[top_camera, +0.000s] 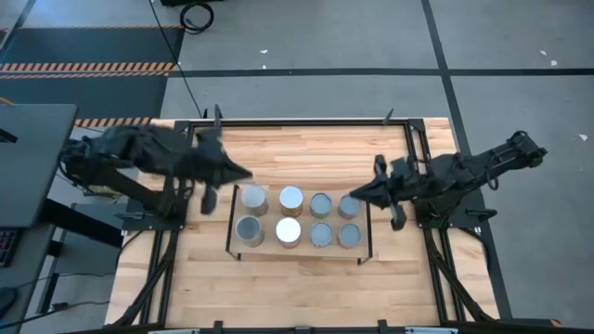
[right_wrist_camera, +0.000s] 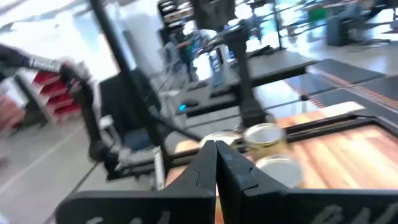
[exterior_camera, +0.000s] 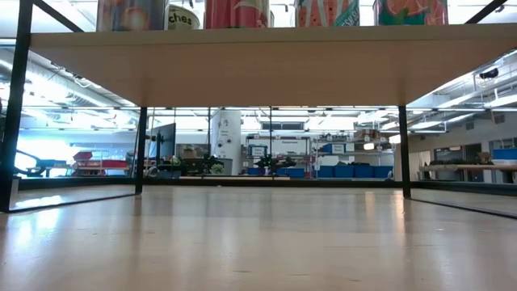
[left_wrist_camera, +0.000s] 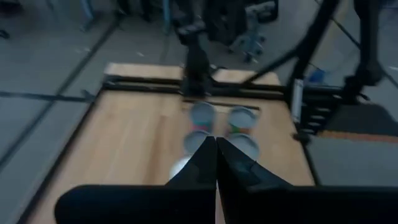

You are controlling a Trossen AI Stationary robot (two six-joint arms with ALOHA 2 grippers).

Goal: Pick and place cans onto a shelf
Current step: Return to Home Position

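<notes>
Eight cans [top_camera: 290, 199] stood lids up on the shelf [top_camera: 304, 216] in two rows of four, taking the table's far edge in the overhead view as 12 o'clock. The rows ran from 9 to 3 o'clock along the board. In each row the second lid from the 9 o'clock end looked whiter than the grey ones beside it. From table-top height, red and green can sides showed above the pale board. The shelf sat at the middle of the table [top_camera: 278, 288], with a thin black frame at each short end.

The right gripper [top_camera: 355, 194] was at the shelf's 3 o'clock end. Its tip was level with the last can of the far row, and I could not tell whether they touched. Its arm reached in from 3 o'clock. In its wrist view the two dark fingers [right_wrist_camera: 202, 165] were pressed together with nothing between them.

The left gripper [top_camera: 243, 173] was near the shelf's 11 o'clock corner, just outside the frame, and its arm came in from 9 o'clock. Its fingers [left_wrist_camera: 199, 168] were likewise closed tip to tip and held nothing, with can lids showing beyond them.
</notes>
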